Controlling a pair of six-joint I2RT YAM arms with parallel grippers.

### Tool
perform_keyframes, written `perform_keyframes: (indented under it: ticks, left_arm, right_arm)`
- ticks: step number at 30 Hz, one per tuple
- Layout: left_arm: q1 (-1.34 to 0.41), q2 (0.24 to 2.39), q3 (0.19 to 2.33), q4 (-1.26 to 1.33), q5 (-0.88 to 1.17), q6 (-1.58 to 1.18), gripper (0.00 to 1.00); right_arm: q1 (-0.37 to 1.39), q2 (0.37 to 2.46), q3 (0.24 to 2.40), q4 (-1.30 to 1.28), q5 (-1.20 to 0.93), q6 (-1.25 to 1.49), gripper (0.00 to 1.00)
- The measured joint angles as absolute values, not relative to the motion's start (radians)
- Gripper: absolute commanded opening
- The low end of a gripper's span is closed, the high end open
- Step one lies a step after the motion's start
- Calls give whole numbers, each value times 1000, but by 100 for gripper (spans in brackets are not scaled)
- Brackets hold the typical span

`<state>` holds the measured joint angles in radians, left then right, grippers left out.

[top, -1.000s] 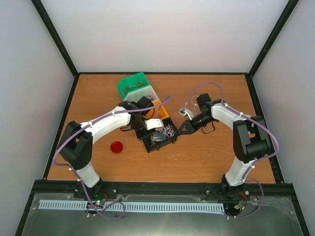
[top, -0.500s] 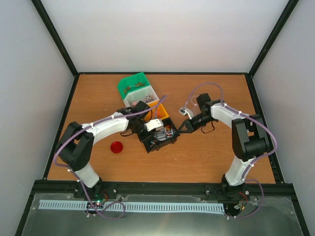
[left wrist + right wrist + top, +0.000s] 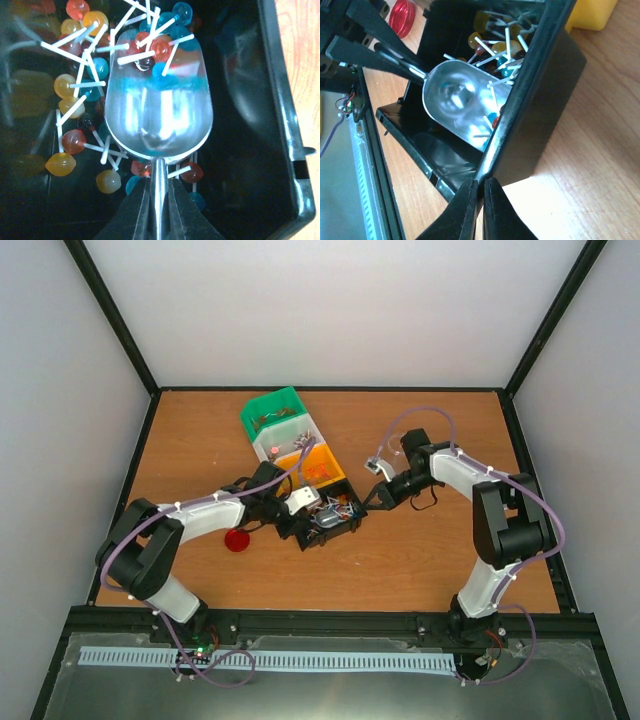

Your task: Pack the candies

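Observation:
The candies are small round sweets in mixed colours on white sticks, piled in the black bin. My left gripper is shut on the handle of a metal scoop. The scoop lies inside the bin with several candies at its front lip. In the top view the left gripper is at the bin's left side. My right gripper is shut on the black bin's right wall; in the top view the right gripper is at the bin's right corner. The scoop and the candies also show in the right wrist view.
A green bin, a white bin and an orange bin stand in a row behind the black bin. A round red lid lies on the table left of the black bin, beside my left forearm.
My left arm has drawn back to the left and nearer, uncovering the orange bin. The scoop now lies low in the black bin. The right arm has stayed put.

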<state>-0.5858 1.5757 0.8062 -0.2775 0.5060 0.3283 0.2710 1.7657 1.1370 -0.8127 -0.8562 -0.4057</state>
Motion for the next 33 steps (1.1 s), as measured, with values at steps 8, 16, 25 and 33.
perform_keyframes:
  ticks: [8,16,25,33]
  left_arm:
    - [-531,1526,704,-106,574,298,1]
    - [-495,1435,632,-14,611,298,1]
    - [-492,1333,593,19,638,297,1]
    - [-491,1228,588,-8,638,292,1]
  right_arm:
    - [266,1764,1137,-873,-876,-454,10]
    - [251,1753,1161,-942,-902,-504,12]
    - [251,1749,1201,-979,-902,-524,14]
    - [251,1749,1217,-977,-906,-523,16]
